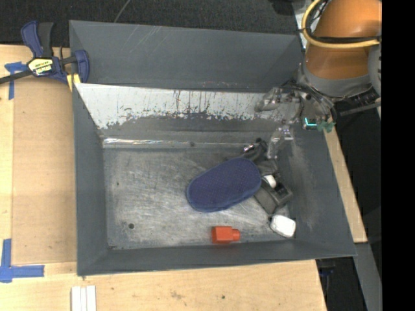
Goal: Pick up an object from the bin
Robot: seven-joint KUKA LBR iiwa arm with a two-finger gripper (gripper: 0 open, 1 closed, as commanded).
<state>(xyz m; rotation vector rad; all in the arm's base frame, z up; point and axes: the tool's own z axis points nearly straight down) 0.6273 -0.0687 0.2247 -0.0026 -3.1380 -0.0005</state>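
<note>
Starting at the left, the grey bin (91,173) is offering nothing but scuffed floor, and the things are all lying in its right half. A blue oval pad (224,185), soft-looking and flat, is lying near the middle of the floor, tilting up toward the right. Just in front of it, a small orange block (225,234) is sitting against the near wall, apart from the pad. Further right, a dark grey angular piece (275,198) is lying just beside the pad's right end, possibly touching it, and a small white lump (283,225) is resting near the right front corner. The gripper (272,149) is hanging low at the bin's right side, under the arm's orange cover (340,24), above the pad's right end and the dark piece. Whether it is released or clenched cannot be told, and nothing is showing in its grasp. Judging by this, the approach step is in hand and no pick is made yet. The next move is probably calling for a descent onto one of those two nearest things, keeping clear of the sloping right wall and closing on one thing alone.
</note>
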